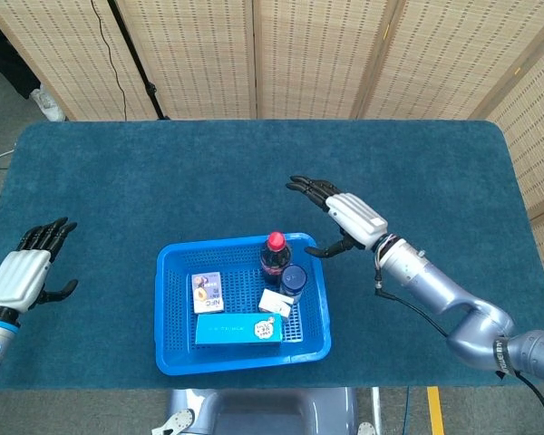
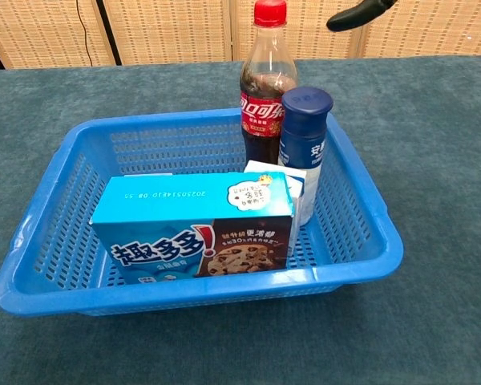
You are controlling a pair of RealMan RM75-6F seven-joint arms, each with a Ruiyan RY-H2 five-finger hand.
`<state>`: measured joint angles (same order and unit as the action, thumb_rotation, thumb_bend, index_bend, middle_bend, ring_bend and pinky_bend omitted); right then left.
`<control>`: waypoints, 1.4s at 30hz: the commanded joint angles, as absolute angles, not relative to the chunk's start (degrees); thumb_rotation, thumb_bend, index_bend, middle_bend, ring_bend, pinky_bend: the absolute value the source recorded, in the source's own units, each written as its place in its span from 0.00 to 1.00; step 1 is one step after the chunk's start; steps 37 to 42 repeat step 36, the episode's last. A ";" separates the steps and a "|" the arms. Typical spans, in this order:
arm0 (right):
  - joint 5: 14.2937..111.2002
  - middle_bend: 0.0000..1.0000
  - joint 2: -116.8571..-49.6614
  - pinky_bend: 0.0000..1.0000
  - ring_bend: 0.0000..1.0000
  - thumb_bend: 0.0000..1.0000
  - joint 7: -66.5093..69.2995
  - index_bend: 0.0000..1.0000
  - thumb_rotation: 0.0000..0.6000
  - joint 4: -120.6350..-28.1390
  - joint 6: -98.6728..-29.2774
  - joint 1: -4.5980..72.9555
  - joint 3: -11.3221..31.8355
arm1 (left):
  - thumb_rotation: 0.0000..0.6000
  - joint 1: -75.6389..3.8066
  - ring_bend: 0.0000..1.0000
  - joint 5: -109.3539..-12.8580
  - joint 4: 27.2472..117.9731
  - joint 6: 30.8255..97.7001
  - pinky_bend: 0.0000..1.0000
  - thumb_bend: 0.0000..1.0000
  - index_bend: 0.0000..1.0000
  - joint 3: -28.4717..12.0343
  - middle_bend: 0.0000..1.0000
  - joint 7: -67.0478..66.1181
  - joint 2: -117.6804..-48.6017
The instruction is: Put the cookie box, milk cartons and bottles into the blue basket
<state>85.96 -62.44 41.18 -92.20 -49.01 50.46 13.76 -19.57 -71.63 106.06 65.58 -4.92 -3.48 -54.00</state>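
– What is sitting in the blue basket (image 2: 361, 241)?

– Its perforated plastic walls are enclosing a glossy cardboard cookie box (image 2: 194, 233), two small milk cartons (image 1: 207, 292), a clear red-capped cola bottle (image 2: 265, 88) and a squat dark-blue bottle (image 2: 305, 136).

– And the hands?

– The right hand (image 1: 344, 213) is hovering beside the basket, fingers spread, empty. The left hand (image 1: 25, 270) is hovering open above the napped teal table cloth (image 1: 163, 172), before woven cane screens (image 1: 308, 54).

A surface (image 1: 163, 172) covered in dark teal carpet-like cloth fills most of the head view. Behind it stand woven tan folding screens (image 1: 317, 54) with pale wooden frames. A black cable (image 1: 109, 54) hangs down one screen at the left. Grey floor (image 1: 4, 100) shows at the far left.
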 commanded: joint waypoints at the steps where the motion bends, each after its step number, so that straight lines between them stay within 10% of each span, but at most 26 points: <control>1: 85.98 0.00 -57.77 0.00 0.00 0.17 36.58 0.00 1.00 -94.12 -52.14 48.31 14.48 | 1.00 -19.41 0.00 -71.93 106.22 65.84 0.00 0.29 0.00 -4.81 0.00 -3.48 -53.94; 7: 82.33 0.00 -54.44 0.00 0.00 0.00 23.04 0.00 1.00 -94.58 -60.84 42.47 15.19 | 1.00 -18.34 0.00 -73.28 106.84 67.53 0.00 0.29 0.00 -4.36 0.00 -3.09 -53.53; 20: 90.51 0.00 -58.77 0.00 0.00 0.00 3.23 0.00 1.00 -92.33 -79.84 28.27 6.74 | 1.00 -12.17 0.00 -74.74 107.14 75.30 0.00 0.29 0.00 -1.57 0.00 -4.82 -54.54; 42: 95.45 0.00 -70.36 0.00 0.00 0.00 -7.30 0.00 1.00 -83.69 -91.43 15.56 -0.45 | 1.00 -6.27 0.00 -83.42 98.15 87.46 0.00 0.29 0.00 -0.96 0.00 -1.63 -60.30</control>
